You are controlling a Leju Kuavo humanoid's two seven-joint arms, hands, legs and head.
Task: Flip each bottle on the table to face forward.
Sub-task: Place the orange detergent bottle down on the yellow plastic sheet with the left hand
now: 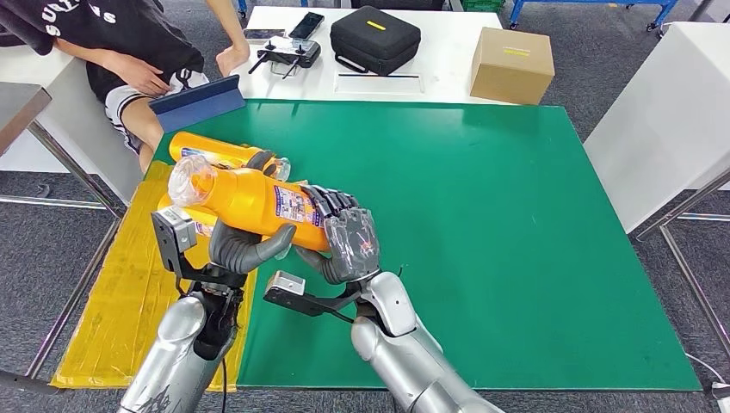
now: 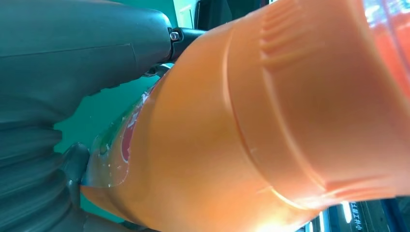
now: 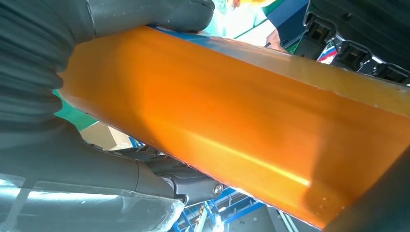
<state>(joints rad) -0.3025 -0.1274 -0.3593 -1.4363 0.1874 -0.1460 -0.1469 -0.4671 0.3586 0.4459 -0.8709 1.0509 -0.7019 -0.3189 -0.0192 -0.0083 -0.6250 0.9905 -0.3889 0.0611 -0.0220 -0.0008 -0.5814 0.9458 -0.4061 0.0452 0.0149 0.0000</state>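
Both hands gripping one orange bottle (image 1: 258, 200) lifted above table (image 1: 516, 258): left hand (image 1: 241, 247) underneath, right hand (image 1: 349, 237) around base; rotate slowly, label probably not yet forward, keeping grip firm

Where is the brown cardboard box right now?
In the head view, the cardboard box sits on the white table beyond the far edge of the green mat, toward the robot's right, just right of the black case.
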